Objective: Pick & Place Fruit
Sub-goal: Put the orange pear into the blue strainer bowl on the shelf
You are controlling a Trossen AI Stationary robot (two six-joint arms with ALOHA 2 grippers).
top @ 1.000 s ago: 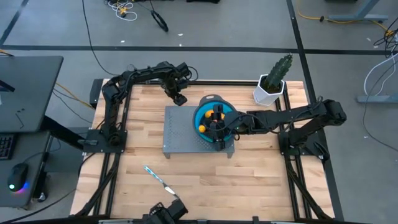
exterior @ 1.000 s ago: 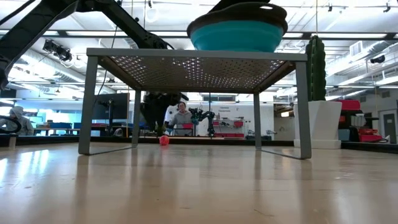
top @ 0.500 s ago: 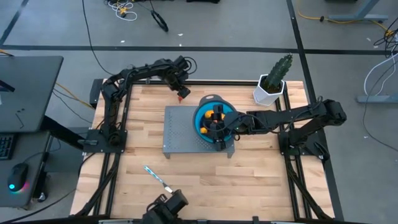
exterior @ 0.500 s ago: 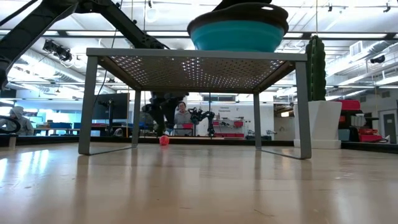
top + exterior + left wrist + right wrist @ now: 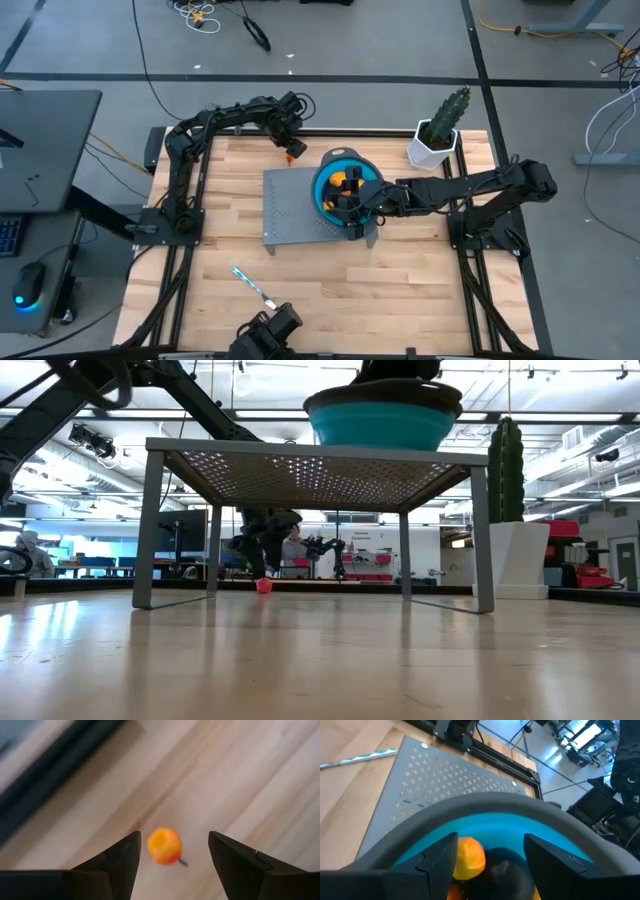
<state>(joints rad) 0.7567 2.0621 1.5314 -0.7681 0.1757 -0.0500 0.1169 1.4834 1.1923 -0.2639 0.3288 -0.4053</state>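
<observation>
A small orange-red fruit lies on the wood near the table's far edge, and shows as a red dot in the low view. My left gripper is open above it with a finger on either side, apart from it. The round blue bowl stands on a grey perforated stand. It holds a yellow-orange fruit, a dark round one and more orange pieces. My right gripper is open, its fingers dipped into the bowl. My right gripper's fingers reach down inside the bowl's grey rim from above. Whether they touch the bowl or the fruit in it, I cannot tell. My left gripper touches nothing.
A cactus in a white pot stands at the far right corner. A slim knife with a light blue handle lies on the near left part of the table. A dark device sits at the near edge. Bare wood lies near and right.
My left gripper has moved slightly toward the far edge, uncovering the small orange-red fruit, which has stayed in place on the wood. The stand with the bowl has slid and turned slightly toward the far edge while my right gripper stayed in the bowl.
</observation>
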